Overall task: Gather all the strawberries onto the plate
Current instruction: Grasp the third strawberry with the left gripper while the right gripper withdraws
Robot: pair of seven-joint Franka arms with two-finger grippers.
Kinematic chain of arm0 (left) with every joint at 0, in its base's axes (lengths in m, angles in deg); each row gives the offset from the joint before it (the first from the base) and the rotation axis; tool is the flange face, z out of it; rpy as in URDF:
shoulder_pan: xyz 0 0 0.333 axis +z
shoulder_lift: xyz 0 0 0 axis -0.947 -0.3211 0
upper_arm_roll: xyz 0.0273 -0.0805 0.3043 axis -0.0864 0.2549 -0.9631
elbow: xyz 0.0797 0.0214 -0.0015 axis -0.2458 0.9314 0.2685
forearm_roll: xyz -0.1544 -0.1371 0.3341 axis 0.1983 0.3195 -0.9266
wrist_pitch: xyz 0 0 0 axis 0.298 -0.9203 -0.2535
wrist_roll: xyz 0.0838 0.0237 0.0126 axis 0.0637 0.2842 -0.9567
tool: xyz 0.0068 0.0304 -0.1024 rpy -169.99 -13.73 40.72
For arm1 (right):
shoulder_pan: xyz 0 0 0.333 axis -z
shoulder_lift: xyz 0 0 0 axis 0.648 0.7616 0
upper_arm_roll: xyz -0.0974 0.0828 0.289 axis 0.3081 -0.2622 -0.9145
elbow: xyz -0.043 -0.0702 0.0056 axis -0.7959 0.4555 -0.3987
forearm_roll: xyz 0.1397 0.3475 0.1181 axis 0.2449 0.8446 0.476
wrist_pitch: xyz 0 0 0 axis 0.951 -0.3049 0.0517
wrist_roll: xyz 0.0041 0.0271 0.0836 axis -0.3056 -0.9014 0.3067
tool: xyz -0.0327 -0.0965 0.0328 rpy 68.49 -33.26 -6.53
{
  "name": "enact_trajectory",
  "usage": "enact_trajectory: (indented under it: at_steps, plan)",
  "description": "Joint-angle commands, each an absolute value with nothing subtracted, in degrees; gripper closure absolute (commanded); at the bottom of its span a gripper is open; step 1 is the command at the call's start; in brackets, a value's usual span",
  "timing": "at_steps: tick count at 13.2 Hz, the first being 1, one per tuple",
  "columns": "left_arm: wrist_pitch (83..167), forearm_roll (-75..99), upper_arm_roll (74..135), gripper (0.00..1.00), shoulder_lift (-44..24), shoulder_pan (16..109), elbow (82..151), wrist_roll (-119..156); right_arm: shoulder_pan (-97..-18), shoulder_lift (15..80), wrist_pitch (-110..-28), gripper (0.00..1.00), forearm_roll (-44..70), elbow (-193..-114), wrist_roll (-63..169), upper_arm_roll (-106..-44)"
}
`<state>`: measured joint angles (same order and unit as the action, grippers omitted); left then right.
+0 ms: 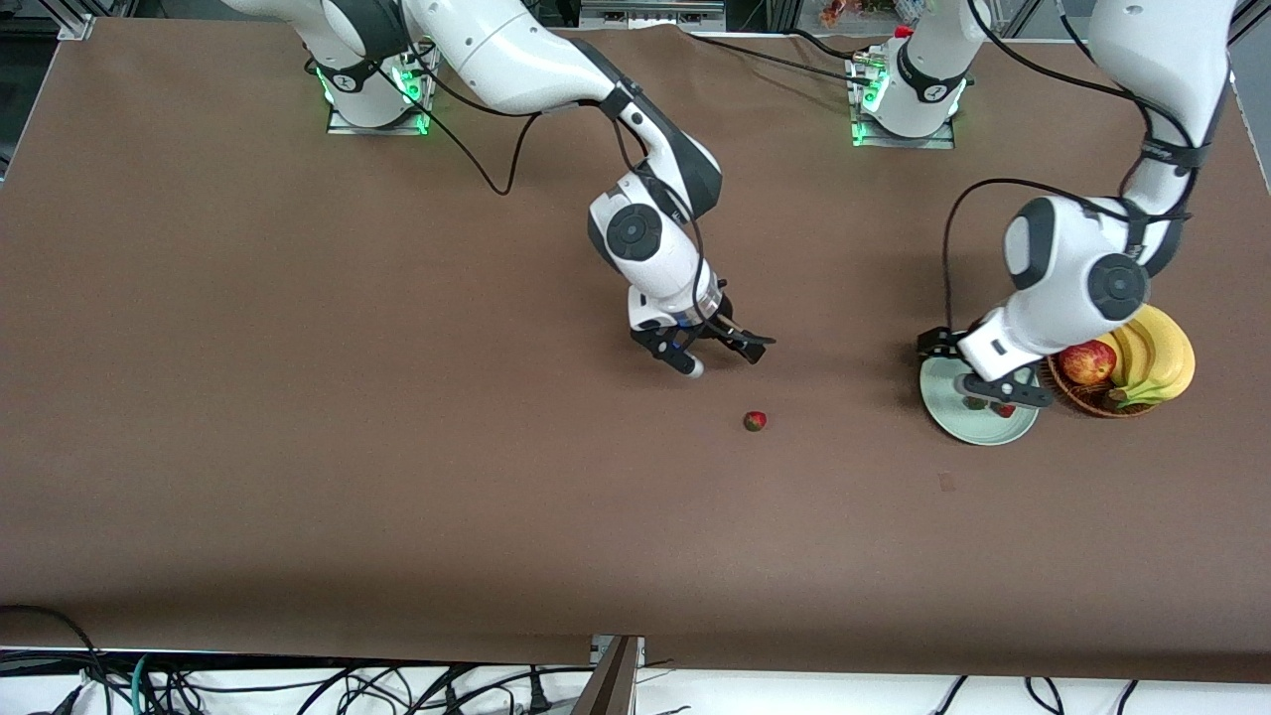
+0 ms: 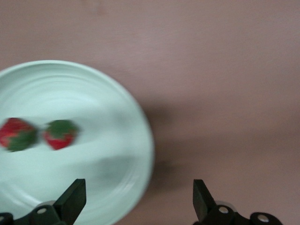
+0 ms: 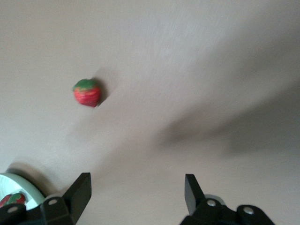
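A pale mint-green plate (image 1: 968, 429) lies toward the left arm's end of the table, beside a wicker basket. Two strawberries (image 2: 61, 134) (image 2: 18, 134) rest in it, small and red with green tops. My left gripper (image 1: 978, 372) hangs open just over the plate's edge (image 2: 93, 93), holding nothing (image 2: 139, 201). A third strawberry (image 1: 755, 421) lies alone on the brown table near the middle, nearer to the front camera than my right gripper (image 1: 717, 356). In the right wrist view that berry (image 3: 87, 92) sits apart from the open, bare gripper (image 3: 137, 197).
A brown wicker basket (image 1: 1092, 400) touches the plate on the side toward the table's end. It holds a red apple (image 1: 1087, 362) and a bunch of bananas (image 1: 1157, 357). Cables hang along the table's front edge.
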<state>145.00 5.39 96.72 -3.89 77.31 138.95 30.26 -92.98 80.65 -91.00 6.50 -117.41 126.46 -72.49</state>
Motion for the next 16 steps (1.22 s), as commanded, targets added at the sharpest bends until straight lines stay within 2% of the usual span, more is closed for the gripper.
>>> enact_trajectory:
  at_steps: [1, 4, 7, 10, 14, 16]
  plan:
    - [144.57, 4.76, 101.73, 0.00, -3.99, 76.72, 137.95, 18.71, -88.57, 76.52, -80.43, 0.09, 5.24, -117.65, 118.78, -72.98]
    - [145.36, 4.32, 102.37, 0.00, -7.14, 72.86, 132.79, 14.46, -84.09, 72.83, -70.84, 0.07, 3.92, -117.91, 107.45, -71.76]
    - [145.45, 4.14, 102.37, 0.00, -13.19, 69.00, 124.18, 14.37, -83.90, 69.32, -60.03, 0.01, 3.47, -120.35, 94.80, -64.92]
    - [147.28, 0.65, 102.28, 0.00, -19.88, 65.30, 116.70, 14.37, -83.99, 58.26, -59.73, 0.01, 0.77, -132.38, 83.18, -62.09]
    - [152.99, -0.60, 102.02, 0.00, -24.37, 61.96, 114.92, 14.28, -85.74, 46.48, -59.47, 0.01, -12.93, -143.46, 82.98, -62.61]
    - [155.55, -0.60, 101.93, 0.00, -26.04, 61.60, 114.83, 14.37, -85.83, 42.25, -59.21, 0.01, -15.15, -147.52, 82.02, -62.61]
